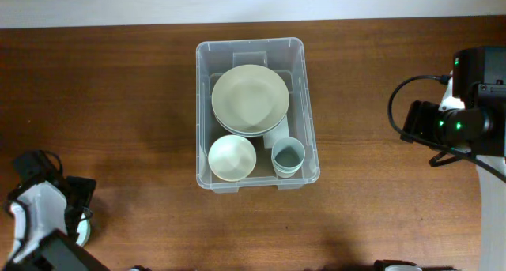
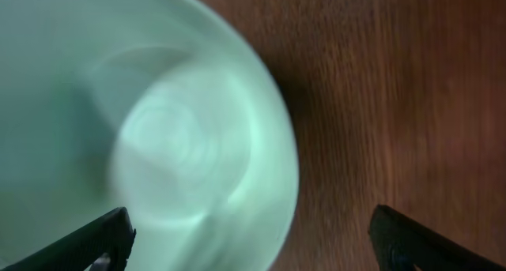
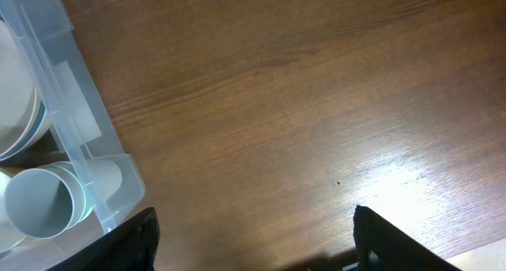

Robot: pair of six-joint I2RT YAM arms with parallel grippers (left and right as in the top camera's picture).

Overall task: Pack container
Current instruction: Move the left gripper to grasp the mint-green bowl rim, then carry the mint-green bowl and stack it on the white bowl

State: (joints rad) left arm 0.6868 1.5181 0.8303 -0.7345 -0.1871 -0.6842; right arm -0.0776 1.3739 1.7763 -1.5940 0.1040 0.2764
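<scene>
The container (image 1: 304, 105) is a clear plastic bin at the table's middle. It holds stacked pale plates (image 1: 250, 97), a cream bowl (image 1: 232, 157) and stacked pale blue cups (image 1: 288, 156). Its corner (image 3: 87, 156) and the cups (image 3: 39, 204) show at the left of the right wrist view. My left gripper (image 2: 253, 247) is open at the table's front left, right above a pale green bowl (image 2: 158, 121), with the bowl's rim between the fingers. A sliver of that bowl (image 1: 84, 228) shows overhead. My right gripper (image 3: 253, 239) is open and empty over bare table, right of the container.
The brown wooden table (image 1: 118, 105) runs to a pale wall strip along the far edge. The right arm (image 1: 458, 121) and its cable lie at the right edge. The left arm (image 1: 39, 216) fills the front left corner.
</scene>
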